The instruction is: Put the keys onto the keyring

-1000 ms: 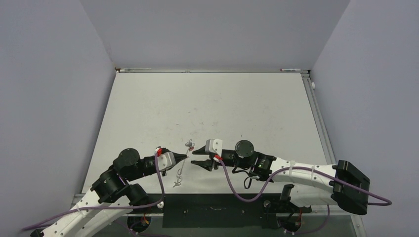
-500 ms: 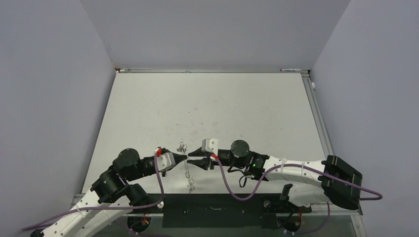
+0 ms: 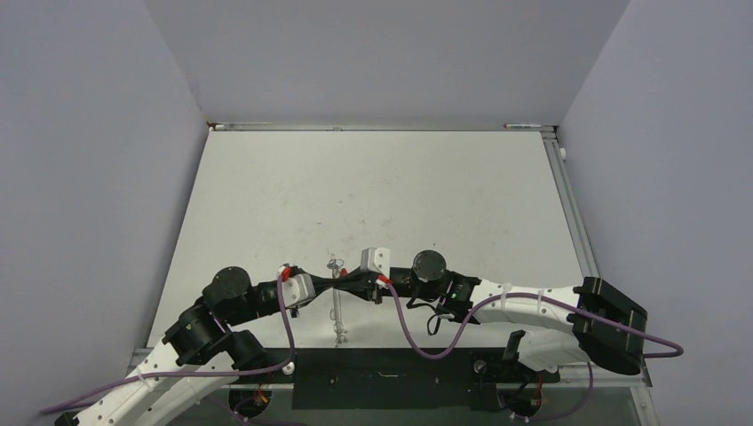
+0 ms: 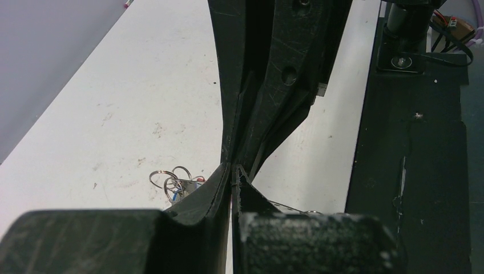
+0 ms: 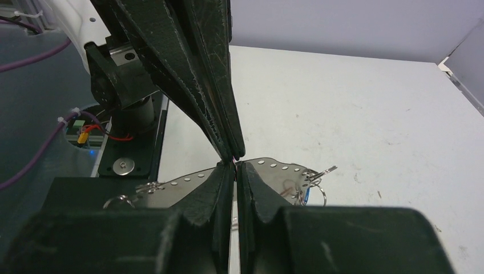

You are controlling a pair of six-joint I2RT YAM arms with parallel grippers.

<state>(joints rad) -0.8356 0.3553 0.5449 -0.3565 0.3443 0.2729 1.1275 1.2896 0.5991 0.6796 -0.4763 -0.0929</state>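
The left end effector and the right end effector meet tip to tip over the near middle of the table. Each has its two fingers drawn almost together, with only a sliver of a gap between them.

The keyring crosses exactly where the tips meet. From above it reads as a thin silver line running from far to near. The right wrist view shows it as a long silver strip with a row of small holes, passing behind the fingertips. The pictures do not settle whether either end effector actually clamps it.

The keys sit in a small cluster with several little wire rings at the strip's far end, just beyond the tips. A blue and a red bit show in the cluster, while single keys are too small to separate. A small clasp sits at the strip's near end, close to the black base plate.
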